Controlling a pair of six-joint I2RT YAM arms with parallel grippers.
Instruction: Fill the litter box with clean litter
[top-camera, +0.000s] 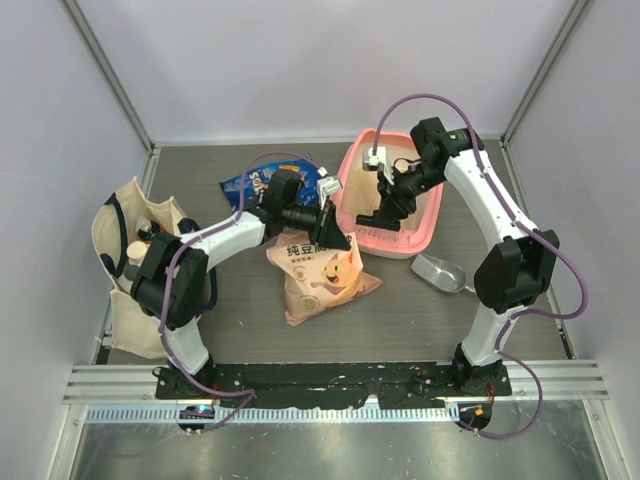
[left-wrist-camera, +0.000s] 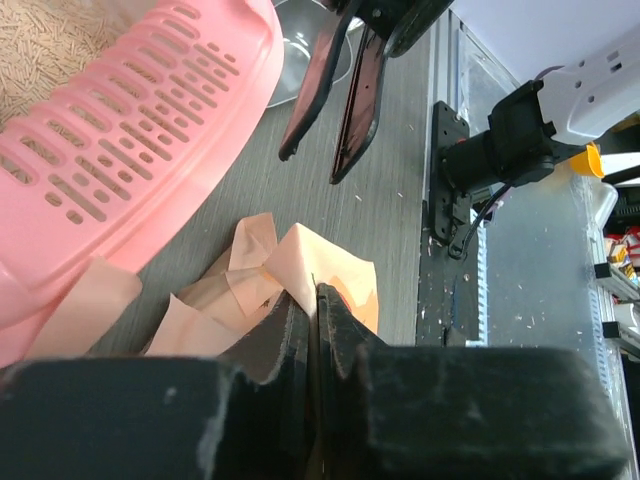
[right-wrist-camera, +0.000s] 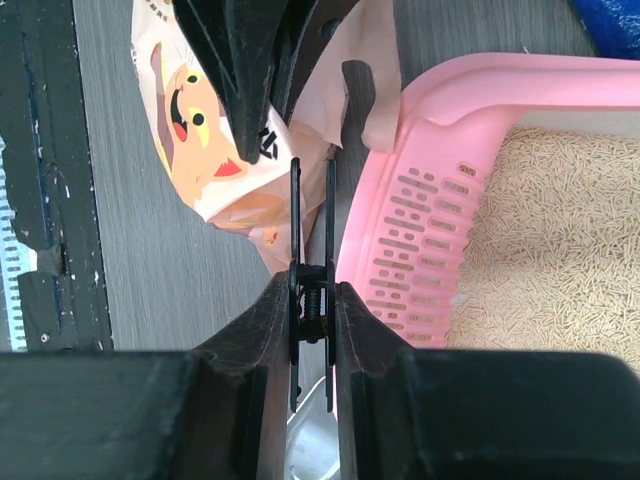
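Observation:
The pink litter box (top-camera: 428, 226) lies at the back right with pale beige litter (top-camera: 402, 160) in it; its slotted ledge shows in the left wrist view (left-wrist-camera: 150, 150) and the right wrist view (right-wrist-camera: 420, 230). The pinkish-beige litter bag (top-camera: 320, 275) with the orange cat lies in front of the box. My left gripper (left-wrist-camera: 318, 292) is shut on the bag's torn top edge (left-wrist-camera: 330, 262), next to the box's near-left corner. My right gripper (right-wrist-camera: 312, 285) is shut on a black spring clip (right-wrist-camera: 312, 200), whose long jaws (left-wrist-camera: 340, 100) stand apart just above the bag's top.
A metal scoop (top-camera: 440, 272) lies right of the bag, in front of the box. A blue bag (top-camera: 262, 183) lies behind the litter bag. A cream tote bag (top-camera: 135, 260) stands at the left wall. Grey walls enclose the table.

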